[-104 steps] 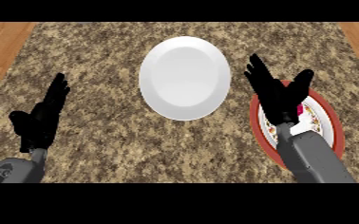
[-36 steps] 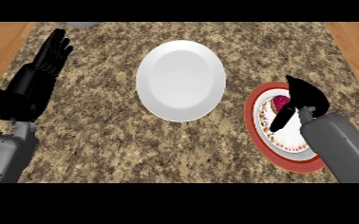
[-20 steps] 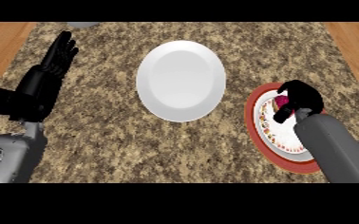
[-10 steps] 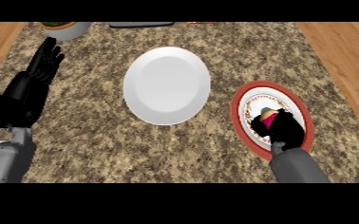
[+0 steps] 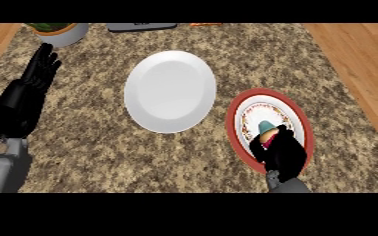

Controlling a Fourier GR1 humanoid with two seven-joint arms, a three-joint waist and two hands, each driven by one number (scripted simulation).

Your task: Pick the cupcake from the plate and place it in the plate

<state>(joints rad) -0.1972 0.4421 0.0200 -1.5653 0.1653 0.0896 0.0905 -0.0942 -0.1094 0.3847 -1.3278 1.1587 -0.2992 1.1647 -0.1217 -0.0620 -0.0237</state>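
Near right: the black right hand (image 5: 282, 154) is over the round red-rimmed plate (image 5: 233, 114) with the patterned white centre. Its fingers are curled round the near side of the small cupcake (image 5: 266, 130), teal on top, tan and pink below. The cupcake is over the middle of that plate, its far half showing beyond the fingers. Whether it rests on the plate or is just off it, I cannot tell.

To the left and a little farther off lies the plain round white plate (image 5: 170, 91), glossy, near the red-rimmed plate but not touching it.

At the left edge the black left hand (image 5: 28, 97) rests open, fingers straight and pointing to the far side, well apart from both plates.

Everything lies on the speckled brown stone counter (image 5: 88, 145). In the far left corner stands a pale grey pot (image 5: 66, 34) with green leaves, and a dark grey flat object (image 5: 140, 27) lies along the far edge.
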